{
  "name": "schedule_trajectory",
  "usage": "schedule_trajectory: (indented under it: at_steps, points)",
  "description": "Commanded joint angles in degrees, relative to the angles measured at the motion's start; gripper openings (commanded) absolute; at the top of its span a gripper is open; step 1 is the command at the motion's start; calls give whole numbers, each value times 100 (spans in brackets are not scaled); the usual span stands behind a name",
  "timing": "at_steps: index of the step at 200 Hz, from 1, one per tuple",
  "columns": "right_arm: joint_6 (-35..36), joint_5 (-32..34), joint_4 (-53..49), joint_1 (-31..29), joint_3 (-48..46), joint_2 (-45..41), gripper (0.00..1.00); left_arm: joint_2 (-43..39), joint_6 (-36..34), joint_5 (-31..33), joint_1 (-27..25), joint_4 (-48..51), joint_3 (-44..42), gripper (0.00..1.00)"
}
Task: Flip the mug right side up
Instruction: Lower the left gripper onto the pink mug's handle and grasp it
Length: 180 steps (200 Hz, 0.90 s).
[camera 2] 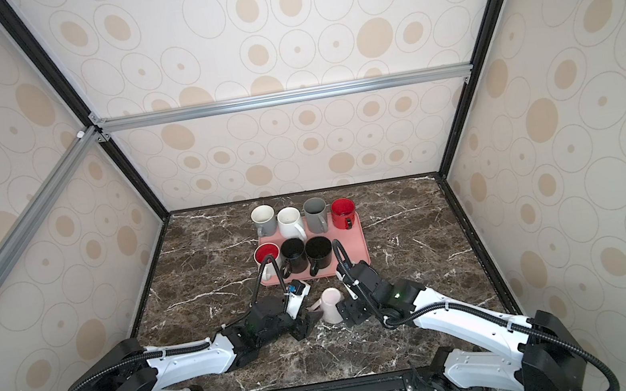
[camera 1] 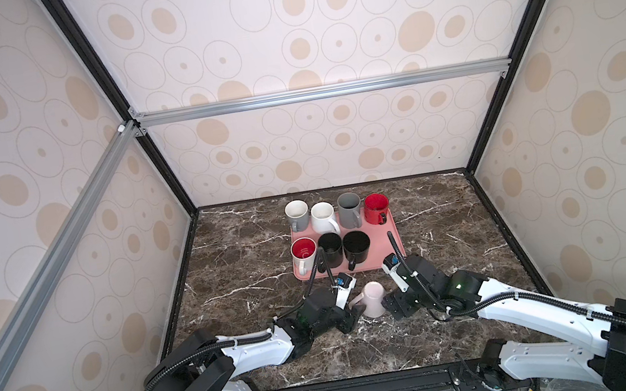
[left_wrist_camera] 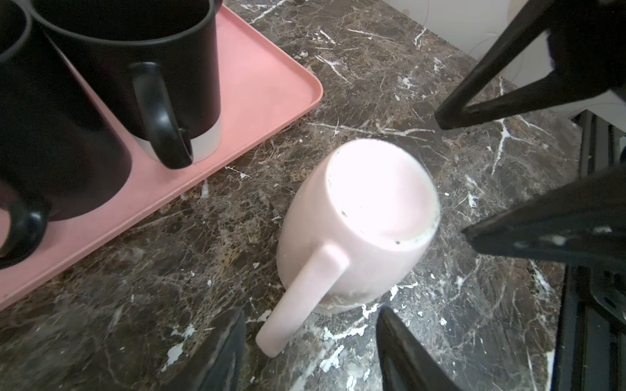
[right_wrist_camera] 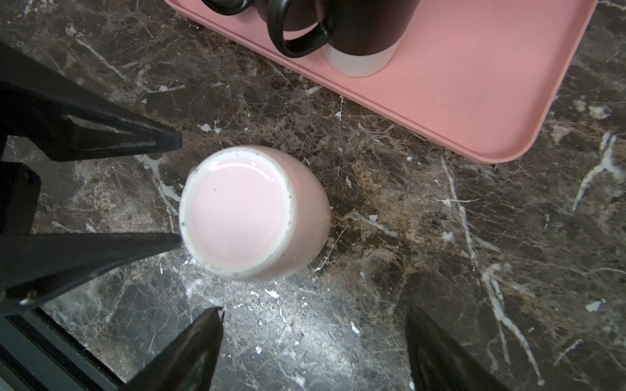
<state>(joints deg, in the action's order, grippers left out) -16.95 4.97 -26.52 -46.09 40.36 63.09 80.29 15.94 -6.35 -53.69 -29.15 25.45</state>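
A pale pink mug (camera 1: 373, 299) (camera 2: 331, 306) stands upside down on the marble table, base up, just in front of the tray. Its handle (left_wrist_camera: 301, 304) points toward my left gripper (camera 1: 356, 312) (left_wrist_camera: 311, 313). The left jaws straddle the handle's end, open, with a gap on each side. My right gripper (camera 1: 388, 305) (right_wrist_camera: 314, 310) is on the other side of the mug (right_wrist_camera: 250, 213), open wide, with only bare marble between its fingers. It does not touch the mug.
A pink tray (camera 1: 386, 236) (left_wrist_camera: 271, 84) (right_wrist_camera: 474, 84) behind the mug carries several upright mugs: black (camera 1: 357, 246), red (camera 1: 376, 208), white (camera 1: 323, 217) and grey (camera 1: 349, 208). Its near right corner is bare. Walls enclose the table on three sides.
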Motion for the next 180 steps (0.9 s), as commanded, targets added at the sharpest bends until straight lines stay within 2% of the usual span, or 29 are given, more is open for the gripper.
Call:
schedule_trajectory:
  at_steps: [1,45,69,86,100,112,125,147,180]
  points:
    - [-56,11,-37,51,-55,-109,86,120,-312,-297,-54,-486,140,55]
    - [-20,48,-118,116,-27,-183,86,176,-244,-778,-94,-540,71,33]
    - [-18,48,-126,144,-38,-208,86,62,-130,-989,-149,-479,38,26]
    - [-13,25,-120,157,-63,-235,86,-24,-138,-722,-244,-188,111,30]
    - [-14,26,-125,170,-63,-244,86,-39,-149,-481,-248,-18,147,46]
    - [-10,39,-123,184,-57,-245,86,6,-175,-352,-247,51,178,50]
    - [-13,28,-118,188,-50,-245,87,82,-205,-214,-247,142,245,50]
    - [-19,38,-130,188,-51,-262,86,270,-334,-57,-247,272,440,46]
    - [-14,29,-161,196,-50,-296,87,463,-435,-102,-247,133,569,42]
